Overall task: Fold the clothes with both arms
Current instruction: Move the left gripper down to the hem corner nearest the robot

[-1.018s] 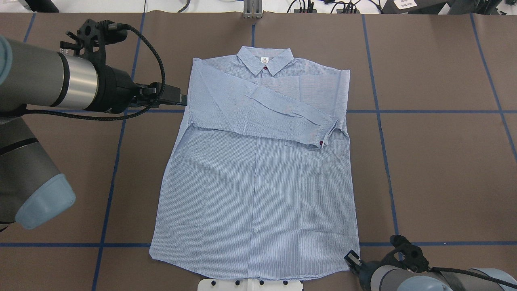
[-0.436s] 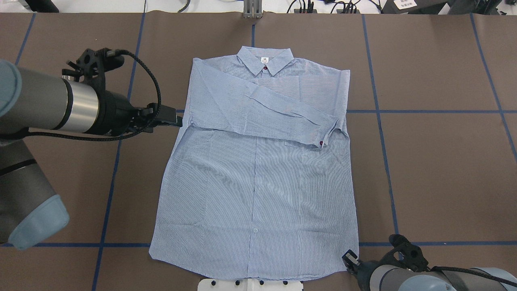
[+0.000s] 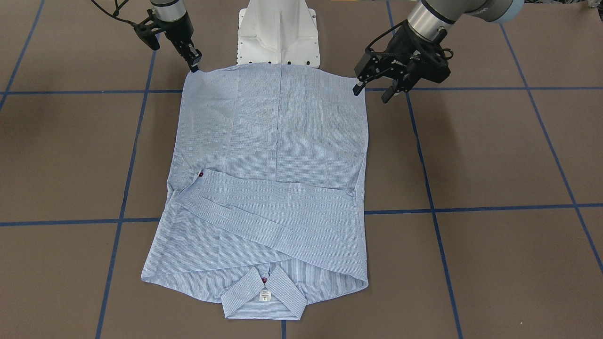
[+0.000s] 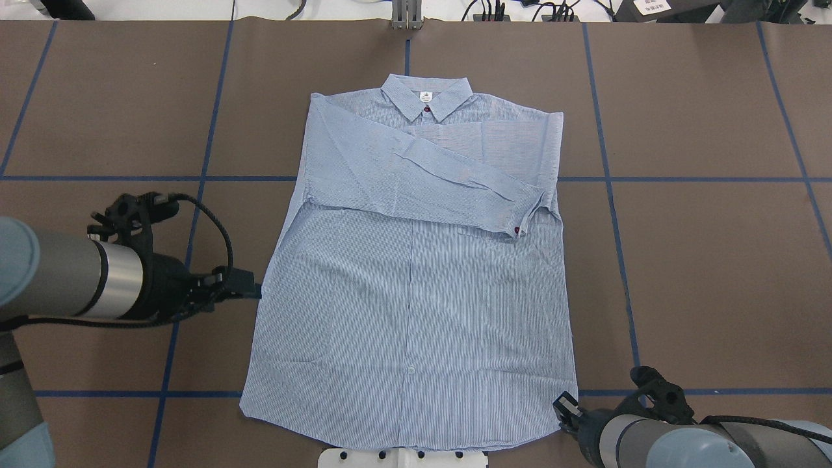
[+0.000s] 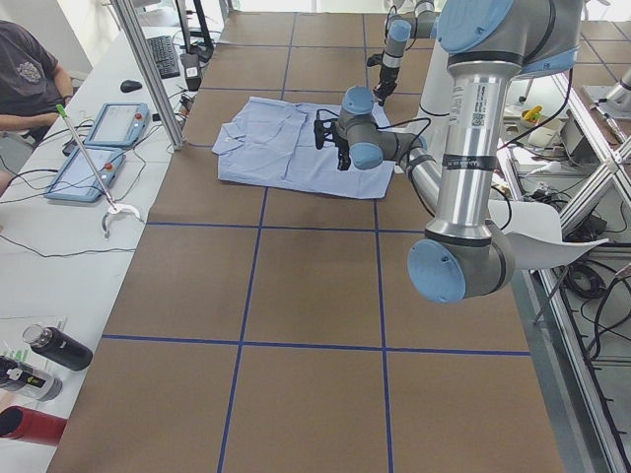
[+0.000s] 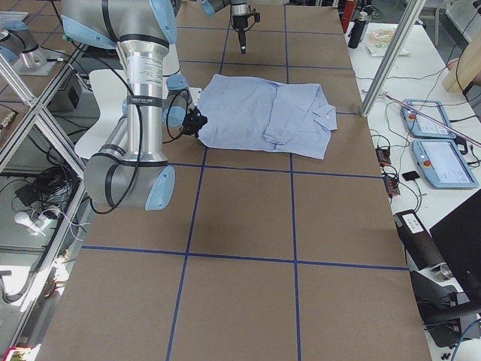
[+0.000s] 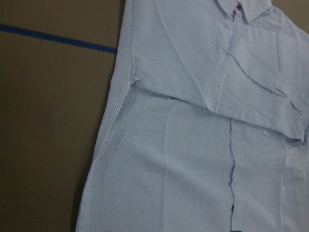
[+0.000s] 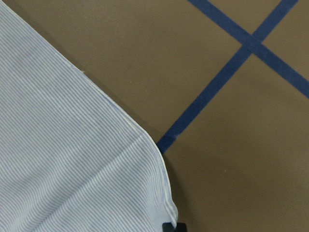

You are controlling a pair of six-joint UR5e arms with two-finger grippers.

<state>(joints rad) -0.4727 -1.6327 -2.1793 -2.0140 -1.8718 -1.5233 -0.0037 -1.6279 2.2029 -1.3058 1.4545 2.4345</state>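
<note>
The left arm (image 4: 65, 292) has withdrawn toward the robot-side edge of the worktop (image 4: 715, 260). The shirt (image 4: 416, 312) lies flat mid-worktop, hem at that edge. The left pincer (image 3: 371, 93) is apart, beside it. The right pincer (image 3: 193, 63) is shut on the hem corner.

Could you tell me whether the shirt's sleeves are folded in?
Folded in: a sleeve lies diagonally across the shirt; neither sticks out sideways.

brown table (image 4: 715, 273), blue tape lines (image 4: 682, 179), tablets (image 5: 112, 124)
</note>
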